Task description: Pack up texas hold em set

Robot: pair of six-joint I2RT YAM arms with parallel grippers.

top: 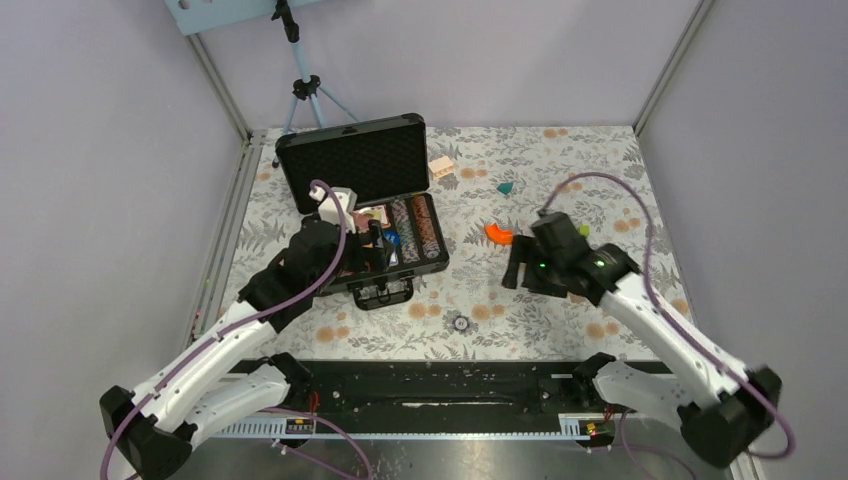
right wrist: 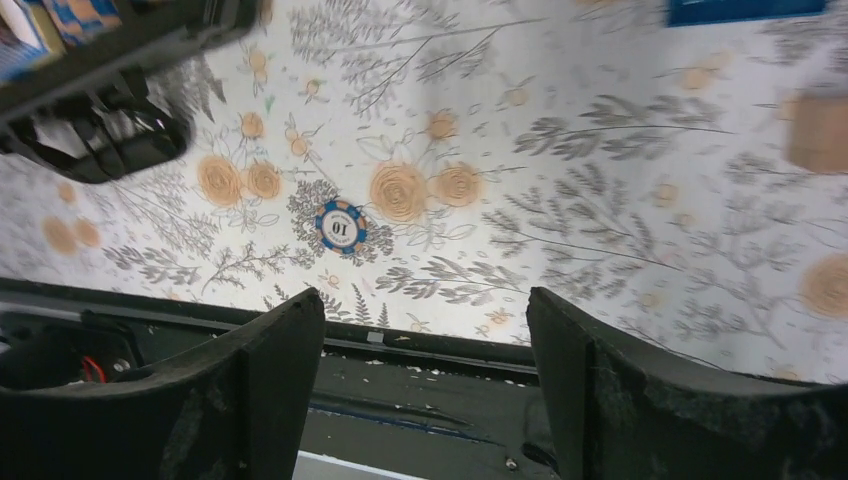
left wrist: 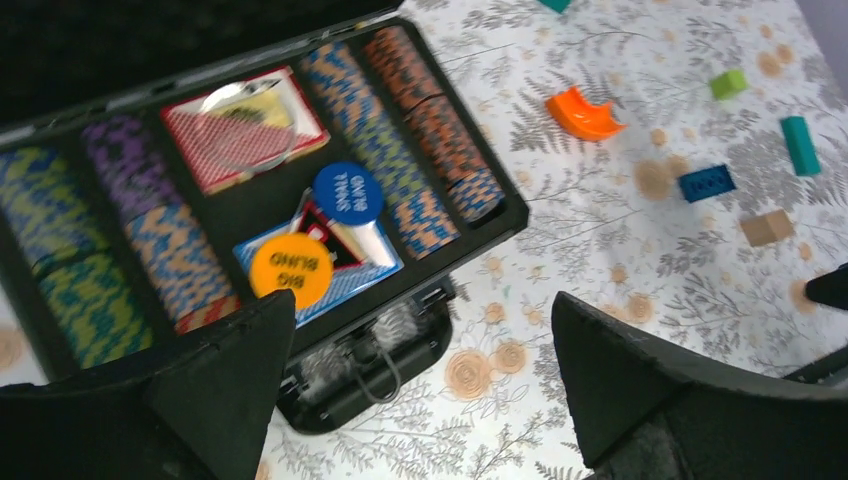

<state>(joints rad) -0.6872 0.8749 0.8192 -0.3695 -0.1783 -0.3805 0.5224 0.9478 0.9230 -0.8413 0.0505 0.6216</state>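
Upper left of the top view: the case point(top: 437, 262), with its lid point(top: 355, 160) tipped back for easy filling. Inside, chips point(left wrist: 400, 130) packed on edge in rows, to fit tight and not roll. In the middle slots, cards point(left wrist: 245, 130), with a blue disc point(left wrist: 347, 192) and an orange disc point(left wrist: 290, 268) lying loose on top.

Hanging over the case's near edge, left gripper point(left wrist: 420, 400), spread wide, holding nothing. Toward the middle right of the top view, right gripper point(right wrist: 425, 380), spread too, empty, tipped down at the tabletop point(right wrist: 600, 200). Just ahead of it, one lone chip point(right wrist: 340, 225), flat among the flowers, outside the case.

Likely next: pick that chip up, put it with the rest, then shut the lid.
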